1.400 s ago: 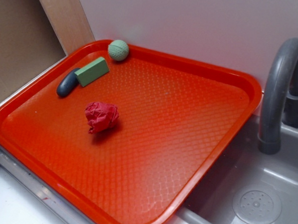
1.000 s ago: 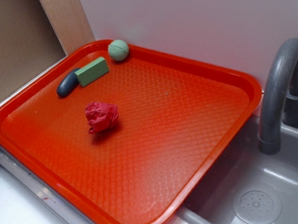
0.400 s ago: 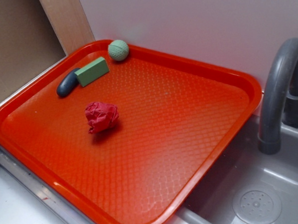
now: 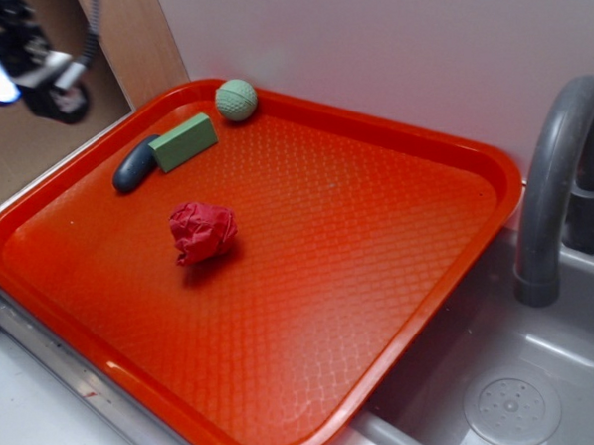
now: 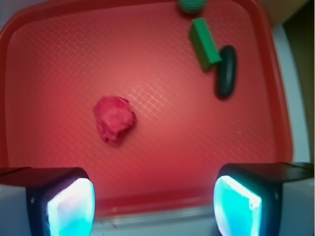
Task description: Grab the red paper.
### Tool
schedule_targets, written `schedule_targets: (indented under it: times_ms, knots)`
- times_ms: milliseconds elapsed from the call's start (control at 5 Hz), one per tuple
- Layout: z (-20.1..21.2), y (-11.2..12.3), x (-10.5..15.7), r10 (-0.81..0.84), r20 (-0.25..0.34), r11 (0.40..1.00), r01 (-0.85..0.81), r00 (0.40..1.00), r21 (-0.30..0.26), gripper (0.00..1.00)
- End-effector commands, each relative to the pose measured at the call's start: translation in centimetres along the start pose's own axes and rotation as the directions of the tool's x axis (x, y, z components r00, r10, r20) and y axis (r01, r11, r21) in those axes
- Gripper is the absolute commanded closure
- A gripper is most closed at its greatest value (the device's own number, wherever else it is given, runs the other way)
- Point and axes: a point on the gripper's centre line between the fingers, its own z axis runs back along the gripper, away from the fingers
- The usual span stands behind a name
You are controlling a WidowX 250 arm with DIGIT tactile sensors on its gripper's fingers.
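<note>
Exterior view: the pincer (image 4: pixel 25 72) hangs high at the upper left, beyond the tray's (image 4: pixel 473 153) left rim. Wrist view shows its two fingers (image 5: pixel 71 204) spread wide apart, released, grasping nothing. The red paper (image 4: pixel 202 231) lies on the tray's left-centre, well apart from the pincer, untouched.

The gripper (image 4: pixel 31 82) sits at the upper left edge of the exterior view, raised and only partly in frame, dark with a pale glowing pad. In the wrist view its two fingers (image 5: pixel 69 204) stand wide apart at the lower corners, jaws parted, pads lit cyan, with nothing held between them
</note>
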Motion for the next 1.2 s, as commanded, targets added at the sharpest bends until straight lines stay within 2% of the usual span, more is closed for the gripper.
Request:
schedule_targets:
  times_ms: [0, 200, 400, 600, 800, 1000]
  knots:
    - [-4.7, -3.7, 3.2, -0.015, -0.007, 0.999, 0.015, 1.0, -0.039, 0.0]
    - [-7.8, -4.1, 3.7, -0.032, -0.053, 0.999, 0.031, 0.998, -0.028, 0.0]
    - [-10.7, -4.1, 3.9, -0.039, -0.088, 0.999, 0.039, 0.995, 0.008, 0.0]
    - [-12.1, -3.6, 4.1, -0.049, -0.132, 0.999, 0.049, 0.99, -0.004, 0.0]
    - [-13.1, -3.3, 3.5, -0.07, -0.153, 0.997, 0.075, 0.986, 0.026, 0.0]
    - [-13.1, -3.3, 3.3, -0.08, -0.158, 0.996, 0.087, 0.984, 0.037, 1.0]
